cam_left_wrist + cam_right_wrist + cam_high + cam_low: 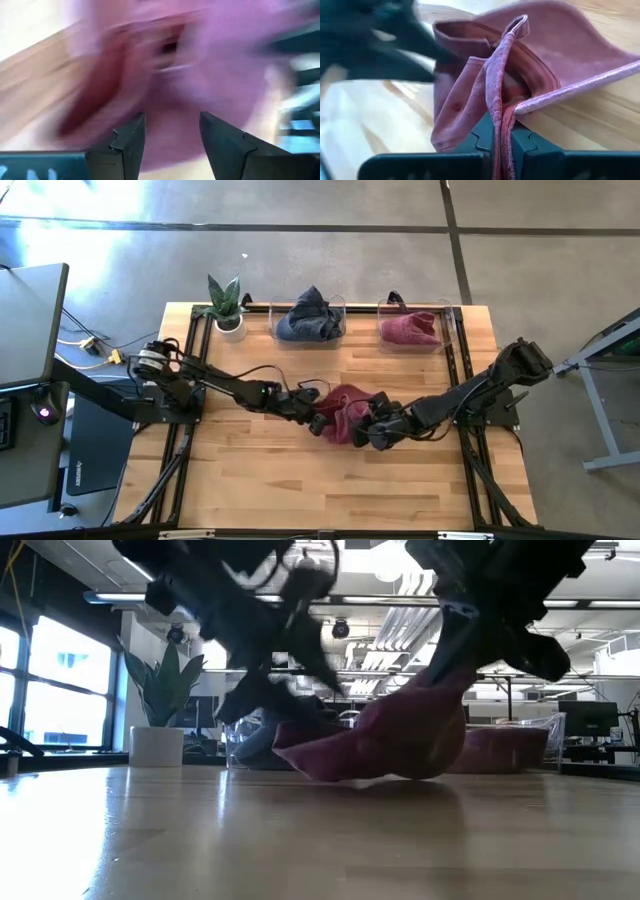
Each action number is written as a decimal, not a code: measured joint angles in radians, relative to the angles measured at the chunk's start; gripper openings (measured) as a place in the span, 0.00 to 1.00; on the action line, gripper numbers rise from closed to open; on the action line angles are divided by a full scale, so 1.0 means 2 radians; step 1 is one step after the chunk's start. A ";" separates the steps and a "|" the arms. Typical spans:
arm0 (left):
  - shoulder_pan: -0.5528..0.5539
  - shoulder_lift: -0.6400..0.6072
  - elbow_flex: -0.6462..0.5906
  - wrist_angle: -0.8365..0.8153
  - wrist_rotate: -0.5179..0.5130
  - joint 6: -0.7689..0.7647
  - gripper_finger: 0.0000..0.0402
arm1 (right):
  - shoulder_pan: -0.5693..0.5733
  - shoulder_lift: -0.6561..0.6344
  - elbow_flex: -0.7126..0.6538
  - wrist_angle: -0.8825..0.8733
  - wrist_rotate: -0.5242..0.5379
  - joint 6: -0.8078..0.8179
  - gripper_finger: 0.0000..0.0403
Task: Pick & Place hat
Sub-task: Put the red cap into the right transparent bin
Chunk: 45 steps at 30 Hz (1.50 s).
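Observation:
A dark red hat (pixel 347 408) lies crumpled at the table's middle, between both grippers; in the low view the hat (pixel 395 740) is bunched up under the right arm. My left gripper (pixel 318 421) is at its left side, open, its fingers (pixel 127 142) pointing at the blurred red cloth (pixel 200 60). My right gripper (pixel 377 432) is at the hat's right side, shut on the hat (pixel 540 55). My left gripper is open right against the hat's left side; the blur keeps me from telling whether it touches. My right gripper pinches a folded edge of the hat (pixel 500 115) between its two fingers (pixel 480 135). That fold runs up between the fingers, several layers thick. The hat's brim (pixel 580 85) lies on the wood.
Along the far edge stand a potted plant (pixel 228 308), a clear bin with a blue hat (pixel 309 320) and a clear bin with another red hat (pixel 411 330). Bare wood lies toward the near edge (pixel 330 490).

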 joint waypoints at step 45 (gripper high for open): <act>-0.022 0.051 0.145 -0.365 -0.121 0.014 0.44 | 0.060 0.022 0.000 -0.130 -0.222 -0.063 0.36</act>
